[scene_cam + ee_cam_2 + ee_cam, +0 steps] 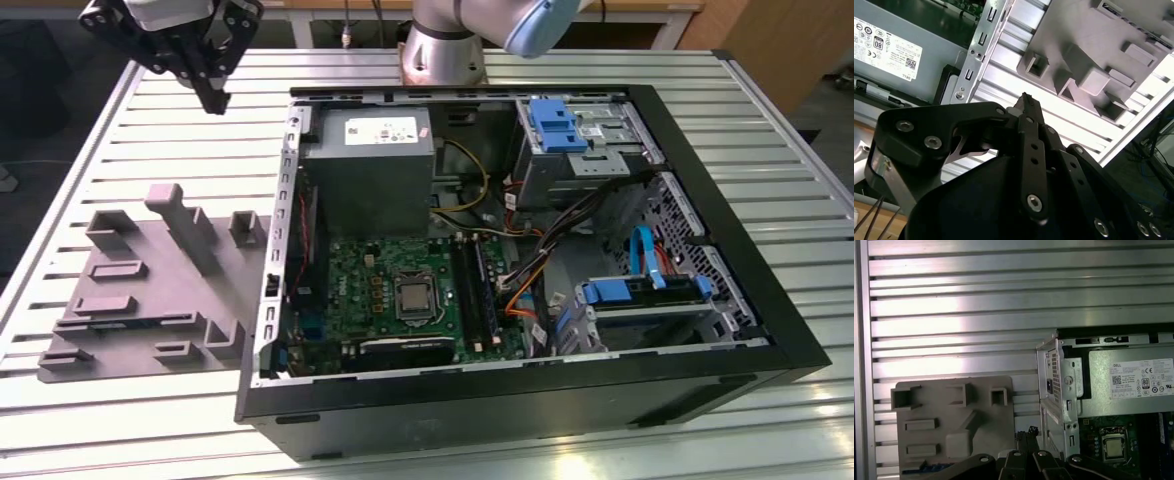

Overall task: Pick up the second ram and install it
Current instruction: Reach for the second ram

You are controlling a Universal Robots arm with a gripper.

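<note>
- Desk [174, 140] carries the open PC case [534, 400]; grey tray [147, 290] sits just beside it, on the exterior view's left.
- Gripper [214, 98] hangs high beyond the tray, fingers closed and empty. Looks like pre-pick; a grasp needs them opened and aligned with the stick.
- Second ram [127, 322]: probably the thin dark strip in the tray slot.

Table: a slatted aluminium table [954, 305] is seen, with light glaring off several slats.
Tray: a grey plastic tray [939, 405] with raised blocks and square pockets is laid flat on the slats, just beside the case.
Case: the perforated metal wall of an open computer case [1059, 370] is shown.
Power supply: a grey power supply [1104, 400] with a white label is mounted inside (its print is left unread).
Motherboard: a green motherboard [1089, 430] is set beside it, and the processor socket [1114, 447] is carried on it.
Gripper: the black gripper [1025, 434] is seen with its tips drawn together and nothing between them, near the tray's edge facing the case.
</note>
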